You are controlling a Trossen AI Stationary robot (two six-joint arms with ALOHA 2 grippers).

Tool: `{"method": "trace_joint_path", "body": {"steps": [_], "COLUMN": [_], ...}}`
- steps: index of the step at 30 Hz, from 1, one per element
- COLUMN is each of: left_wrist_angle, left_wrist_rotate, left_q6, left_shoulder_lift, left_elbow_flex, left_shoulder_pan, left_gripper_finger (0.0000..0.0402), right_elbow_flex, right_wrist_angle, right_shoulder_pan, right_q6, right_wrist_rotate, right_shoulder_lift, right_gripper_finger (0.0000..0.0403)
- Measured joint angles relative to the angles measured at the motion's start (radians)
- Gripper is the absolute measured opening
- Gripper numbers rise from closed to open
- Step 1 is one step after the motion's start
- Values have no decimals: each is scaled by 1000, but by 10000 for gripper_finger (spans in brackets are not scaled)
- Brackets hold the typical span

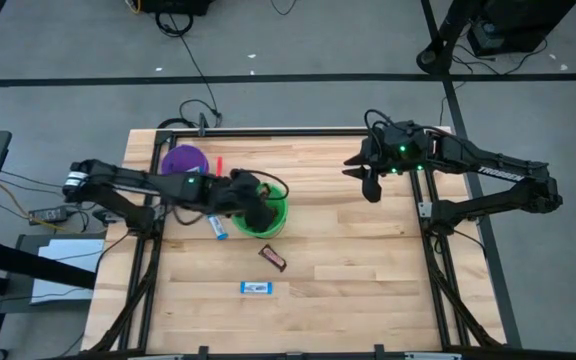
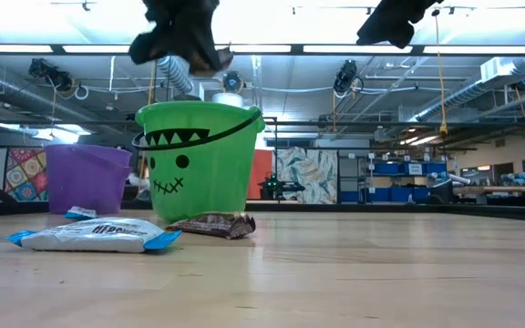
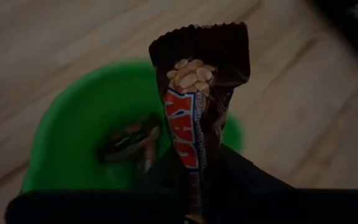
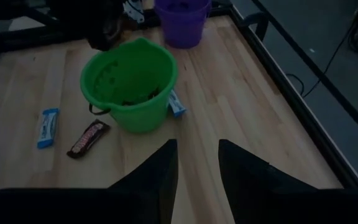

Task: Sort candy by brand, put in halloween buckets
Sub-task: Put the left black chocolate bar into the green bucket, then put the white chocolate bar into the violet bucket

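- One dark brown candy bar (image 3: 201, 93) is pinched between the fingers of the left gripper (image 1: 259, 212), with most of its wrapper sticking out past the fingertips.
- The left gripper hangs directly above the green bucket (image 4: 129, 84), and its fingers are narrowed onto the bar.
- Inside the green bucket lies another brown-wrapped candy (image 3: 129, 140).
- Just beside the green bucket, on the side toward the purple bucket (image 1: 184, 160), lies a blue-and-white bar (image 1: 217, 225).
- A second brown bar (image 1: 272, 258) lies on the table (image 1: 358, 270) near the green bucket, on the side away from the purple one.
- A little further out than this brown bar lies another blue-and-white bar (image 1: 255, 288).
- The right gripper (image 1: 370, 187) waits in the air well apart from the green bucket, its fingers standing partly open and holding nothing.
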Motion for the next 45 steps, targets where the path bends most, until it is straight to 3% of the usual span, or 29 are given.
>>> {"method": "trace_joint_path", "body": {"steps": [6, 19, 27, 31, 35, 41, 45], "left_wrist_angle": [-55, 17, -295, -412, -473, -489, -486], "left_wrist_rotate": [13, 49, 274, 316, 303, 127, 111], "left_q6": [-2, 41, 57, 67, 111, 229, 306], "left_shoulder_lift": [27, -3, -59, -64, -64, -64, -55], "left_elbow_flex": [0, 0, 0, 0, 0, -22, -69], "left_shoulder_pan": [14, 33, -14, -73, -129, -201, -229], "left_gripper_finger": [100, 232, 228, 224, 224, 224, 224], "right_elbow_flex": [0, 0, 0, 0, 0, 0, 0], "right_wrist_angle": [-53, -68, -68, -68, -58, -53, -54], "right_shoulder_pan": [0, 0, 0, -1, -3, -24, -33], "right_q6": [0, -6, -17, -27, -35, -35, -34], "right_wrist_rotate": [-1, -1, 0, 6, 10, 11, 9], "right_shoulder_lift": [0, 0, 0, 0, 0, 0, 0], "right_gripper_finger": [128, 128, 128, 128, 128, 128, 128]}}
